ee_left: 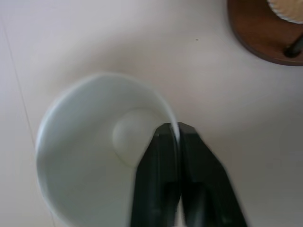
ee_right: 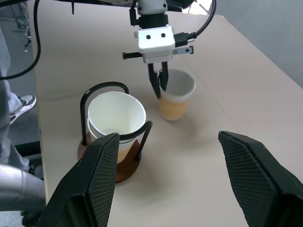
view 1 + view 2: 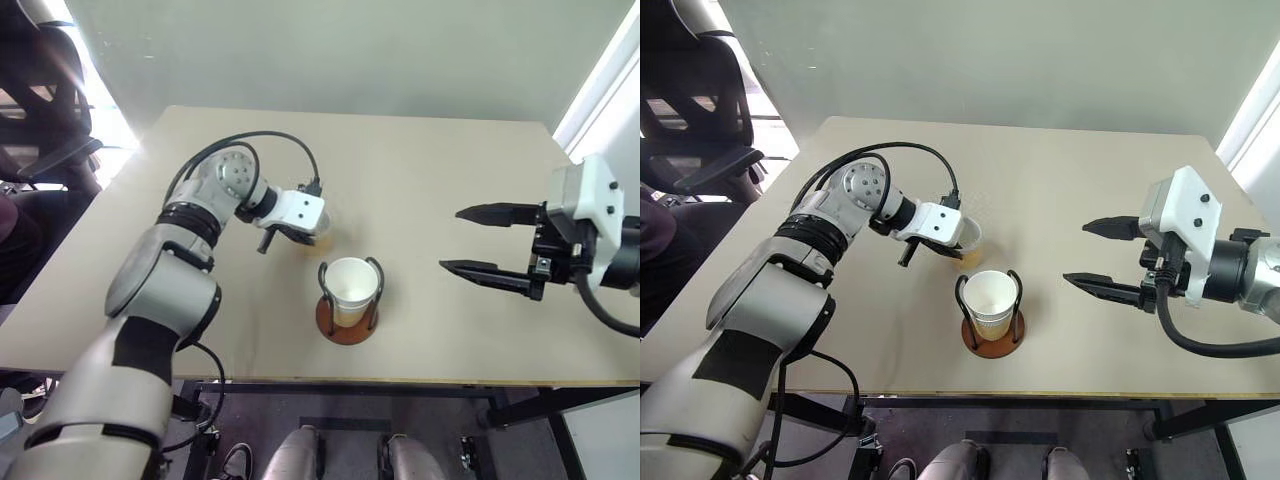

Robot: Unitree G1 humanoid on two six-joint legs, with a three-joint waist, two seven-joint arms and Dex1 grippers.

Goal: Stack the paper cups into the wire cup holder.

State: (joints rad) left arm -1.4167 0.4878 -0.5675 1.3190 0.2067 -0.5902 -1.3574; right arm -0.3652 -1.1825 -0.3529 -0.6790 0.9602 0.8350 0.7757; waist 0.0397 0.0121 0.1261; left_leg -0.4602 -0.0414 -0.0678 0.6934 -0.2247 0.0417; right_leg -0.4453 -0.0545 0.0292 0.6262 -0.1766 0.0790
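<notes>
Pinching the loose paper cup's (image 2: 176, 97) rim, left pincer (image 2: 160, 86) is clamped; right pincer (image 3: 478, 240) apart beside the wire cup holder (image 3: 348, 318).

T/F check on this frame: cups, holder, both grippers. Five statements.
1. The left gripper is shut on the rim of the loose cup. True.
2. The right gripper holds a cup. False: it is open and empty, off to the side.
3. The holder has cups nested in it. True: two rims show.
4. The loose cup lies on its side. False: it stands upright on the table.
5. The loose cup touches the holder. False: they stand apart.
</notes>
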